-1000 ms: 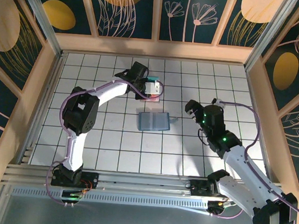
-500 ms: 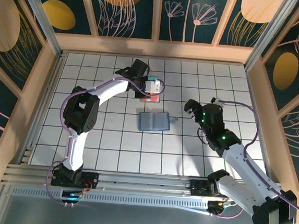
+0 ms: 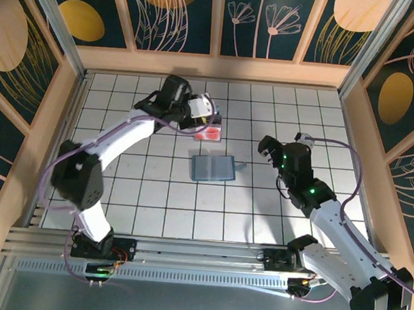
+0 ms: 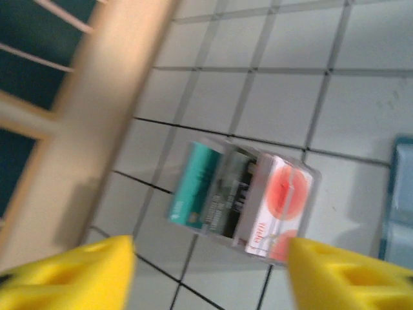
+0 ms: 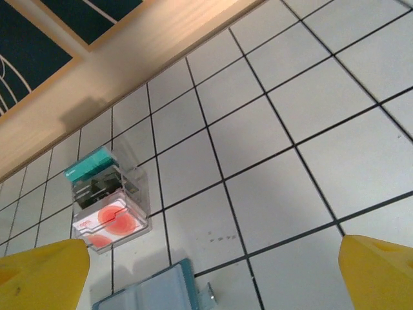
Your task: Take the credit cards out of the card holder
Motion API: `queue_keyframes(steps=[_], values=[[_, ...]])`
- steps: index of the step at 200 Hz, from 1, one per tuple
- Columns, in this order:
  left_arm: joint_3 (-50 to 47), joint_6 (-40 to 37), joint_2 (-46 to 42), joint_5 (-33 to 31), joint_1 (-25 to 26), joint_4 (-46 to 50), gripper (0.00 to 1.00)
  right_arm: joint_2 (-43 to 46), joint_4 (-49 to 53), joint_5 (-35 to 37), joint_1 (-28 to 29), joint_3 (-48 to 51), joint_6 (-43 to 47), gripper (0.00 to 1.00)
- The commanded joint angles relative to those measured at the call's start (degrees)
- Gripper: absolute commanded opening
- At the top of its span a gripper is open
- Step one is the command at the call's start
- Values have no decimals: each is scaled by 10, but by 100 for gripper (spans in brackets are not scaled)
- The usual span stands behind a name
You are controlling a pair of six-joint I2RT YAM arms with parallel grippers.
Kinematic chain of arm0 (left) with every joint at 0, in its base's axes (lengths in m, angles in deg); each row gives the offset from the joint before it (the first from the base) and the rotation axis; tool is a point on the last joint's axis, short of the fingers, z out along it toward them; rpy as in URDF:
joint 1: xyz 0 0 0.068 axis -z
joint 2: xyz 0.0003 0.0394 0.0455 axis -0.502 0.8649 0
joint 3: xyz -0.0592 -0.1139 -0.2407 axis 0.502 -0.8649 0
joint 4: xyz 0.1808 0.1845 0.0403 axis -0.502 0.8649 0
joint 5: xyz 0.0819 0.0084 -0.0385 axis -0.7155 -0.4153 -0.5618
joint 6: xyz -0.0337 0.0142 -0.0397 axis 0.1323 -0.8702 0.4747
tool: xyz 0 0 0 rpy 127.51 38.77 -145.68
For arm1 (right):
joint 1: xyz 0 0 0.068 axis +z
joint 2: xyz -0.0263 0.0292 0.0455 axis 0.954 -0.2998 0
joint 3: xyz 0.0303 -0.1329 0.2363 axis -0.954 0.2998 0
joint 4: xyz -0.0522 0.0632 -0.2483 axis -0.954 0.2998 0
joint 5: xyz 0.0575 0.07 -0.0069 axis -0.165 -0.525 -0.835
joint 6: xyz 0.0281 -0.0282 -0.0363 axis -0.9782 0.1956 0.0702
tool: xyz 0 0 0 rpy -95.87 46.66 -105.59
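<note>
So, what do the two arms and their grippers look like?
The left arm and right arm have white links and black joints, with a thin purple cable looped along each. Small green lights glow on the right arm. The left gripper and right gripper have blocky yellow fingers.

My white gridded table (image 3: 145, 193) carries two things.
The slate-blue card holder (image 3: 213, 168) lies flat mid-table; just beyond it, the teal card (image 4: 193, 187) and whitish-pink card (image 4: 281, 206) lie together.
</note>
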Motion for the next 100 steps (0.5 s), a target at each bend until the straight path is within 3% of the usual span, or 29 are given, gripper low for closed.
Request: queue_keyframes(steps=[1,6,57,100], values=[[-61,126,-57,-65,-3,-91,94,20,-14,54,-1,14,40,99],[-79,145,-71,-77,-3,-102,99,23,-17,59,-1,19,45,99],[-241,333,-209,-283,-3,-177,99,54,-96,127,-3,83,138,99],[-375,420,-311,-469,-6,-220,99,95,-177,178,-26,150,185,99]])
